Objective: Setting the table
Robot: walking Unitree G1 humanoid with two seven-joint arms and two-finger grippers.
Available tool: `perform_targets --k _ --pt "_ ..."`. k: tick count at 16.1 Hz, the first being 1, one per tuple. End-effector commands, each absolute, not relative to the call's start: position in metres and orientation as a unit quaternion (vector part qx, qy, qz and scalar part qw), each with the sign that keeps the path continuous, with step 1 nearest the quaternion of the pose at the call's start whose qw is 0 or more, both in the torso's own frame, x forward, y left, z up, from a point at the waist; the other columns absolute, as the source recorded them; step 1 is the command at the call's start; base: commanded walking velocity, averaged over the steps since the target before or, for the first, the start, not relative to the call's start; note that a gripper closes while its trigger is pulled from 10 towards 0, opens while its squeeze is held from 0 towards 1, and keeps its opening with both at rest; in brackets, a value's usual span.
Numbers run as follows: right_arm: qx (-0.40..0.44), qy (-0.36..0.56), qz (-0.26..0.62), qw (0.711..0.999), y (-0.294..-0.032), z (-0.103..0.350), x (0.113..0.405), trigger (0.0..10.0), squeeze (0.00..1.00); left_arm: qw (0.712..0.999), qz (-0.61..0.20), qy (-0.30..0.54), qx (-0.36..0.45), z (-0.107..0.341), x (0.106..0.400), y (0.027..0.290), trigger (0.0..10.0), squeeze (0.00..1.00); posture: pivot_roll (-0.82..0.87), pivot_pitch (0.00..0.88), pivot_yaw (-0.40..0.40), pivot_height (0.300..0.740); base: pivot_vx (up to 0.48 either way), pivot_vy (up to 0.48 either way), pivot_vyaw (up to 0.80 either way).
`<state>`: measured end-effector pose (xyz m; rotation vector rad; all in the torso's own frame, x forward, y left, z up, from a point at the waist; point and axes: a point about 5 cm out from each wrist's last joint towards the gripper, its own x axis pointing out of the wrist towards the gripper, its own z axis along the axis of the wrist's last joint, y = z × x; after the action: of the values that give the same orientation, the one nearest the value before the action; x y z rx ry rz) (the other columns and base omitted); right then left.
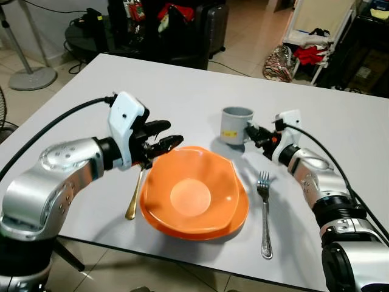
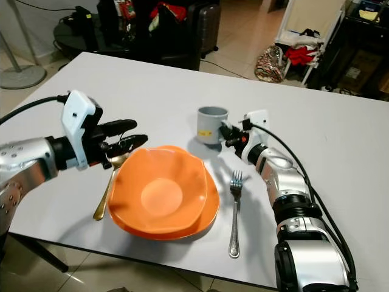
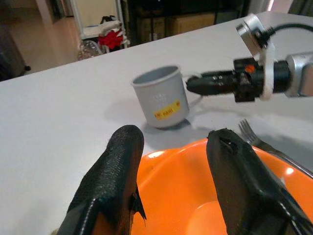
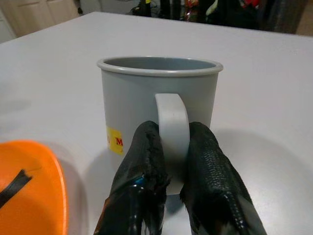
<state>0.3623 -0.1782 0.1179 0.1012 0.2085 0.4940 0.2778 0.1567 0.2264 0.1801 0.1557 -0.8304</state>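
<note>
An orange bowl (image 1: 191, 196) sits on an orange plate (image 1: 238, 218) near the table's front edge. To its left lies a gold spoon (image 1: 134, 196), and to its right a silver fork (image 1: 265, 214). Behind the bowl is a grey mug (image 1: 235, 124) with a yellow sticker. My right gripper (image 4: 173, 164) is shut on the mug's handle (image 4: 171, 120), and the mug is held upright just above the table. My left gripper (image 1: 163, 142) hovers open over the bowl's left rim and the spoon's bowl end, with nothing between its fingers (image 3: 120, 171).
The white table (image 1: 182, 85) stretches bare behind the mug and to the far right. Beyond its far edge are a dark round side table (image 1: 91, 33), a suitcase (image 1: 213, 24), a fan base (image 1: 33, 76) and clothes on a rack (image 1: 310, 52).
</note>
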Motion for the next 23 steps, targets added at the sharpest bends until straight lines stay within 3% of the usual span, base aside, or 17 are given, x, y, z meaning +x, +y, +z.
perform_targets --k 1,8,15,16,17,23 --pt "0.043 0.094 0.256 0.961 -0.175 0.124 0.366 10.0 0.00 0.909 -0.399 0.077 0.091 0.230 0.279 0.158 10.0 0.00 -0.05 0.045 -0.050 0.740 0.000 0.000 0.00" --pt "0.015 0.114 0.326 0.938 -0.177 0.107 0.351 10.0 0.00 0.908 -0.399 0.083 0.097 0.232 0.277 0.159 10.0 0.00 -0.05 0.048 -0.043 0.740 0.000 0.000 0.00" --pt "-0.030 0.121 0.333 0.935 -0.188 0.101 0.345 10.0 0.00 0.903 -0.408 0.086 0.109 0.233 0.277 0.157 10.0 0.00 -0.05 0.047 -0.034 0.740 0.000 0.000 0.00" --pt "-0.032 0.125 0.340 0.931 -0.188 0.099 0.344 10.0 0.71 0.902 -0.408 0.086 0.110 0.232 0.277 0.157 10.0 0.00 -0.05 0.047 -0.036 0.740 0.000 0.000 0.00" --pt "-0.035 0.127 0.342 0.931 -0.189 0.098 0.343 10.0 1.00 0.902 -0.409 0.086 0.111 0.232 0.277 0.157 10.0 0.00 -0.05 0.047 -0.036 0.740 0.000 0.000 0.00" --pt "-0.025 0.109 0.359 0.926 -0.196 0.105 0.338 10.0 1.00 0.901 -0.410 0.082 0.116 0.235 0.275 0.158 10.0 0.00 -0.05 0.048 -0.037 0.740 0.000 0.000 0.00"
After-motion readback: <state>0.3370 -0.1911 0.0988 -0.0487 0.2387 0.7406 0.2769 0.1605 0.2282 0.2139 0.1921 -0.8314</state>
